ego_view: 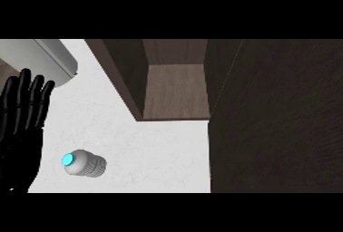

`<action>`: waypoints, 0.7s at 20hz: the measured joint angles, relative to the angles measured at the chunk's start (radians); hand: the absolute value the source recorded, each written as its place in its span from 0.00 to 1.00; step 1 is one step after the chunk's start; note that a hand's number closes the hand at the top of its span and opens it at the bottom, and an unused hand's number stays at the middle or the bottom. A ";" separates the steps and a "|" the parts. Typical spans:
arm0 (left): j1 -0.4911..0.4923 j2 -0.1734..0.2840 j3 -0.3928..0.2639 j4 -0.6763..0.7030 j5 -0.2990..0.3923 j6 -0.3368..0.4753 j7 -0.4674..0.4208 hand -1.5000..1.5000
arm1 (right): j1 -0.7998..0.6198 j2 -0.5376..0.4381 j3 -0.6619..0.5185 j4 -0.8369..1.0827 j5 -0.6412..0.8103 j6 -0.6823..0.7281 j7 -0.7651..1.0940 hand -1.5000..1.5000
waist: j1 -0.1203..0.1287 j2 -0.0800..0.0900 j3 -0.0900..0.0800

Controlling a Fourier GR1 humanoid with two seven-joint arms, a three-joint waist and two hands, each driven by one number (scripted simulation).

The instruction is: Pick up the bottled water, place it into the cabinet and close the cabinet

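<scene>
Left hand: the black left hand shows at the left edge of the head view, with its fingers straight and pointing up, a little spread; it holds nothing and touches nothing that I can see; it is at rest there
Left forearm: only a dark part below the hand is visible along the left edge, down to the bottom of the view; its grey surface does not show
Right hand: it does not appear in the view
Bottle: the small grey bottled water with a bright turquoise cap stands on the counter, seen almost from above, so the cap faces the camera and the body shows a little to the lower right; it is near the left hand, to the right of the palm, but apart from it
Counter: the white, lightly marbled counter top carries the bottle; it runs from the left edge to the dark cabinet
Cabinet: the dark brown wooden cabinet is open; its lighter brown inner floor is visible and nothing lies on it; the bottle is outside, well apart from the opening
Cabinet door: the wide dark brown wooden door panel fills the right side of the view
Upper left corner: a light grey rounded object lies on the counter, just above the fingertips; I cannot tell what it is
</scene>
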 measured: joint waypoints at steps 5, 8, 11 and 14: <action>0.075 -0.016 -0.056 -0.099 -0.023 -0.016 0.004 0.00 | 0.086 -0.003 0.000 -0.086 -0.006 0.030 -0.018 0.00 | 0.011 0.021 -0.006; 0.162 -0.054 -0.102 -0.084 0.036 0.018 0.047 0.00 | 0.152 0.043 0.049 -0.106 -0.069 0.034 0.033 0.00 | 0.018 0.030 -0.008; 0.238 -0.079 -0.131 -0.071 0.128 0.067 0.113 0.00 | 0.211 0.078 0.089 -0.106 -0.162 0.044 0.093 0.00 | 0.020 0.030 -0.009; 0.332 -0.089 -0.147 -0.104 0.185 0.076 0.148 0.00 | 0.286 0.085 0.107 -0.132 -0.234 0.065 0.115 0.00 | 0.020 0.028 -0.009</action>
